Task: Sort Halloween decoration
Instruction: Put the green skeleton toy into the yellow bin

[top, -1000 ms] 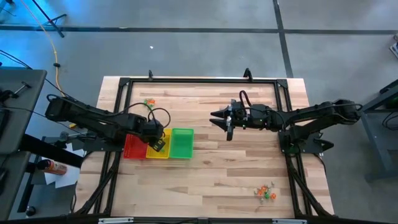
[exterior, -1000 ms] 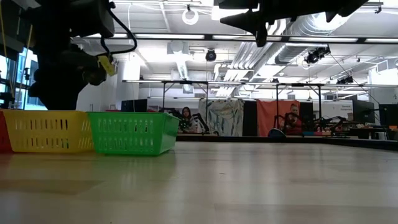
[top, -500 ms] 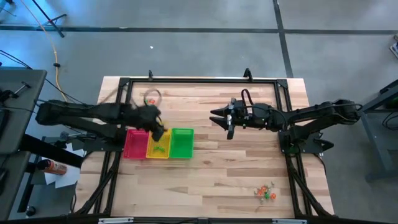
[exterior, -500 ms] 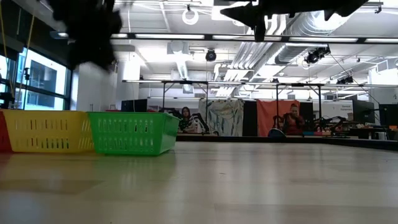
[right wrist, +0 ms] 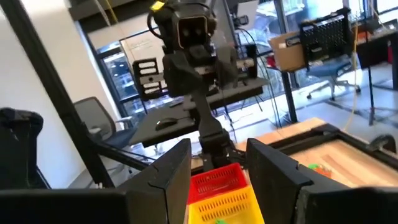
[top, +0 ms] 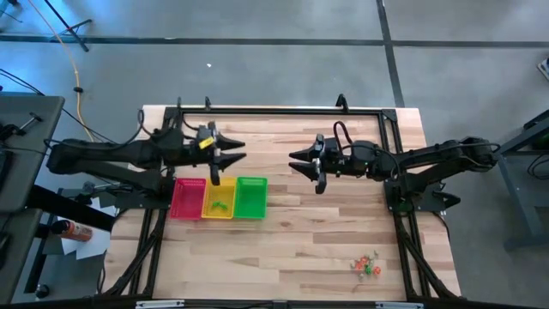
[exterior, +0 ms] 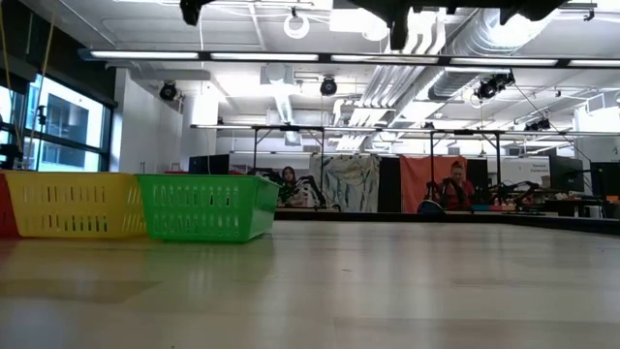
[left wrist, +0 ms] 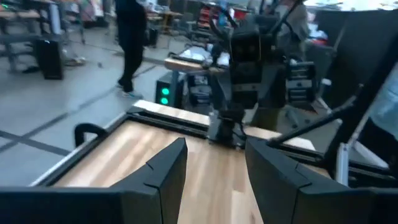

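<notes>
The Halloween decoration shows as a small heap of green and orange trinkets [top: 366, 266] lying on the table near its front right corner. A few green pieces [top: 220, 206] lie in the yellow tray [top: 218, 187], and a small group of green and orange trinkets lies on the boards at the far left. My left gripper [top: 238, 151] hangs open and level, high above the table just beyond the trays, with nothing between its fingers [left wrist: 214, 168]. My right gripper [top: 296, 163] faces it from the table's middle, open and holding nothing [right wrist: 217, 168].
The red tray [top: 189, 197], the yellow tray and the green tray [top: 251, 197] stand side by side left of centre. A black frame rail [top: 274, 110] runs along the table's far edge and down both sides. Bare boards fill the middle and the front.
My left gripper has risen from above the yellow tray toward the table's far edge. It has tipped from pointing down to pointing level toward the right arm. The trays and the heap at the front right have stayed in place.
</notes>
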